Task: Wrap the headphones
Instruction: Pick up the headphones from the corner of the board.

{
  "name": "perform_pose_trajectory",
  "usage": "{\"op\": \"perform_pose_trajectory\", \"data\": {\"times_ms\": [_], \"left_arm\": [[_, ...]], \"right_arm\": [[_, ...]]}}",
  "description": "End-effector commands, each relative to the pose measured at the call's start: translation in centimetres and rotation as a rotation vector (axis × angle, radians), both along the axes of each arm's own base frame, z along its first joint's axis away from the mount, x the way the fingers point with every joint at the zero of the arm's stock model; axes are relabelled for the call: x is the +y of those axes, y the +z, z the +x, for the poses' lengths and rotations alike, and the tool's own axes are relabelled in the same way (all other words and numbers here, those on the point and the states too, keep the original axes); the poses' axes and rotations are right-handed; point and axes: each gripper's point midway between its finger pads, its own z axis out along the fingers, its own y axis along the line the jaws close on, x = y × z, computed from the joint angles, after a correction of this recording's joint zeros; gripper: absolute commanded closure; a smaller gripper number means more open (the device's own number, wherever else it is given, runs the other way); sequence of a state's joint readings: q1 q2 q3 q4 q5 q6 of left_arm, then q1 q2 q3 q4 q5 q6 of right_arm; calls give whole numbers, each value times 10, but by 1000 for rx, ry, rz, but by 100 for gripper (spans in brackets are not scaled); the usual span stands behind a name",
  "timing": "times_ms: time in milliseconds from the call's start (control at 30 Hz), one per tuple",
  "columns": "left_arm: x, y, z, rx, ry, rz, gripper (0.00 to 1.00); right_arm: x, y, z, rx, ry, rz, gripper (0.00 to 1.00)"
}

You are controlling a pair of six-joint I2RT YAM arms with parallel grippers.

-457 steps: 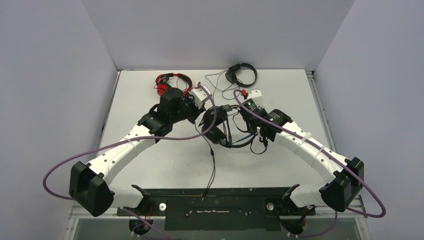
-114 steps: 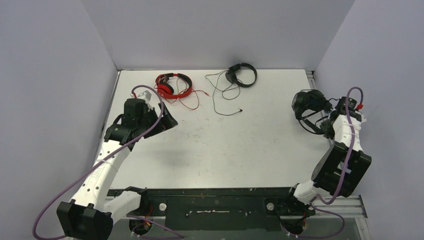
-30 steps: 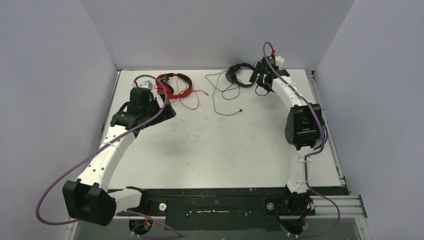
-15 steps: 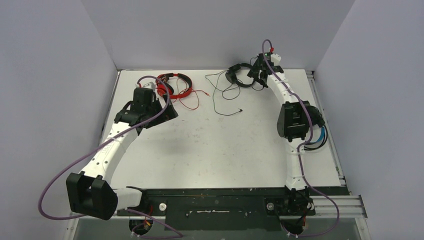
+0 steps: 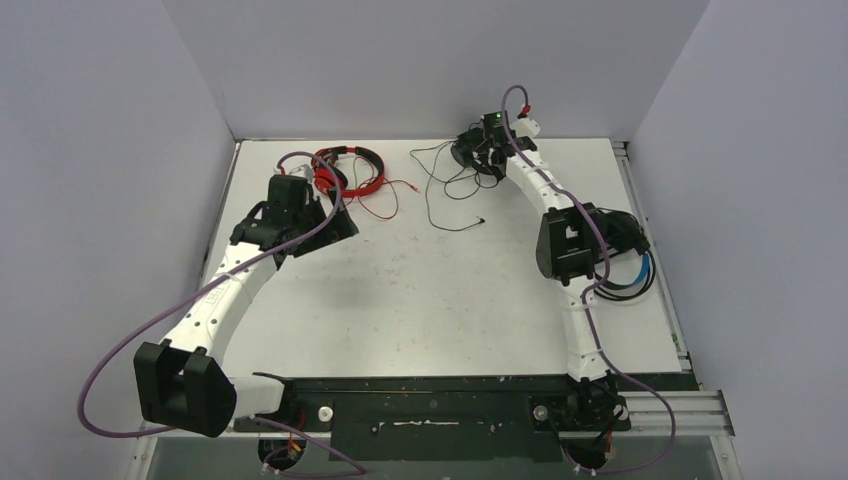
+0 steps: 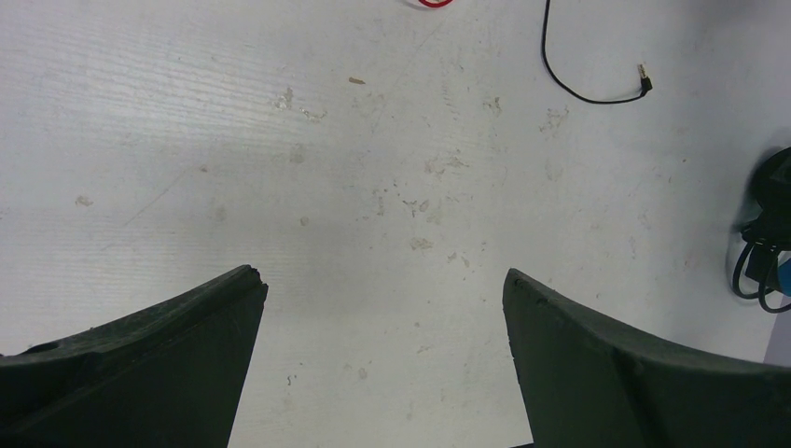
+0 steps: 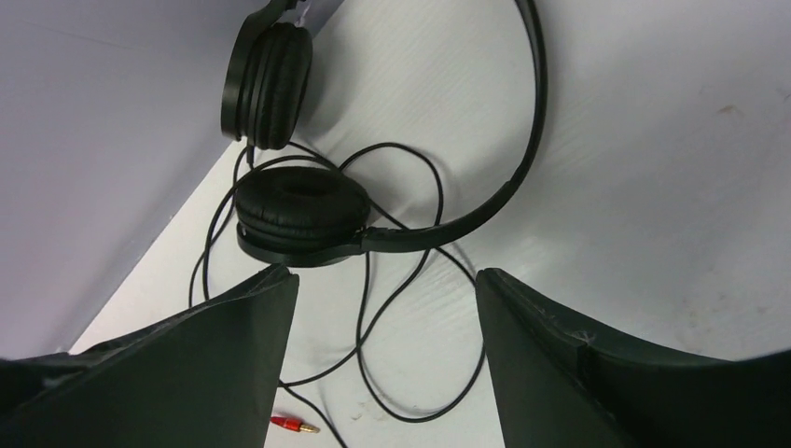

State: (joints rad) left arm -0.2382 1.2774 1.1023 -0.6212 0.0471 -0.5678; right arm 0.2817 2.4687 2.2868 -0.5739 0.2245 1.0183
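Left hand [image 6: 382, 280] released: fingers spread wide, nothing between them, hanging over bare bench [image 5: 450, 300] on the near side of the red headphones [image 5: 350, 170]. These lie far left, with the red cord [image 5: 385, 195] trailing to the right. Right hand [image 7: 387, 275] is out at the far edge, fingers parted and empty. The all-black headphones [image 7: 298, 215] sit just beyond its tips, one earcup flat on the bench and the other on edge by the back wall [image 7: 93, 140]; the black cable [image 6: 597, 100] sprawls loose. Blue-banded headphones [image 5: 640, 275] lie at the bench's right edge, partly hidden behind the right arm's elbow.
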Motion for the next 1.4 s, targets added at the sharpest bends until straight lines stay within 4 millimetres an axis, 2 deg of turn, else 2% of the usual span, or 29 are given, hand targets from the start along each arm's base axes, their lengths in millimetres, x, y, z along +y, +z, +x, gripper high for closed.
{"op": "perform_pose_trajectory", "data": {"times_ms": [0,100,200,300,433,500,667,800,933,1033,1367], "left_arm": [[-3,21,12,-91,-11,-25,3],[-6,27,18,-117,-32,-28,3],[-12,29,27,-138,-37,-56,3],[-27,25,33,-140,-43,-106,3],[-58,23,41,-167,-53,-97,3],[-76,23,45,-175,-60,-102,3],[-107,25,62,-231,-31,-154,3],[-123,35,74,-268,-25,-169,3],[-124,45,80,-286,-18,-166,3],[-120,48,78,-295,-18,-144,3],[-105,45,72,-287,-10,-86,3]], "right_arm": [[23,27,16,-116,-57,95,29],[37,35,12,-136,-16,66,29],[33,56,4,-156,17,47,27],[18,69,-6,-156,50,41,26],[-14,70,-19,-112,64,10,25],[-30,65,-23,-74,86,5,25],[-55,54,-29,-13,143,-38,23],[-62,26,-25,64,170,-51,21],[-61,-6,-20,124,172,-52,23],[-63,-3,-14,98,159,-64,18],[-55,-36,4,146,104,37,21]]}}
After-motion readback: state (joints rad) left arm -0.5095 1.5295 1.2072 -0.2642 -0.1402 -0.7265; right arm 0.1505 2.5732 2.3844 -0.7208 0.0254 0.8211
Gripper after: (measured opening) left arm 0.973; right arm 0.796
